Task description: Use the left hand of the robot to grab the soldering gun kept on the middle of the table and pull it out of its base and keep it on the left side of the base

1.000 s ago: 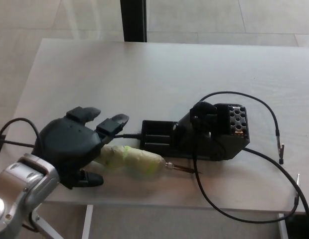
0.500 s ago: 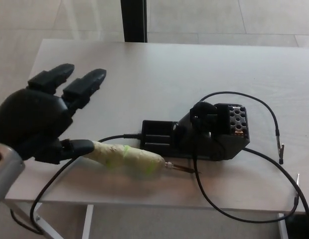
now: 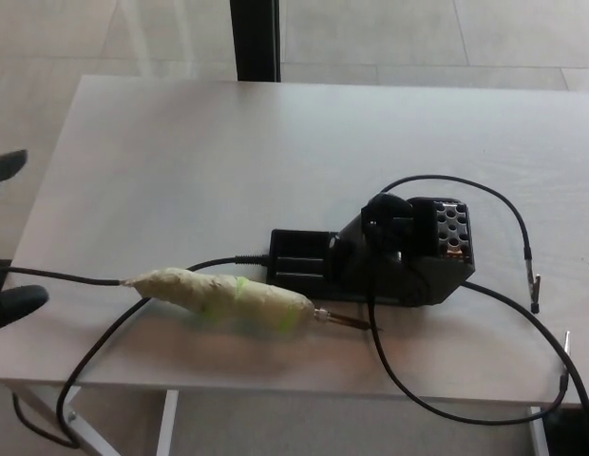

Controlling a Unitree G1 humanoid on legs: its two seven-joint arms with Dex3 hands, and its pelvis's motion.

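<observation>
One left hand (image 3: 9, 285) shows only black fingertips at the frame's left edge, spread, holding nothing. The gun (image 3: 223, 299) lies on the counter (image 3: 275, 133) lower centre, left of the base (image 3: 380, 256). Withdraw clear of the cord (image 3: 62, 277).

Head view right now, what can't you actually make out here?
- Left robot hand: head view, cut off by the left edge; only fingertips show.
- Right robot hand: not in view.
- Black cable: runs past the table's front edge.
- Soldering gun: handle surface hidden by wrapping.
- Base: markings too small.
</observation>
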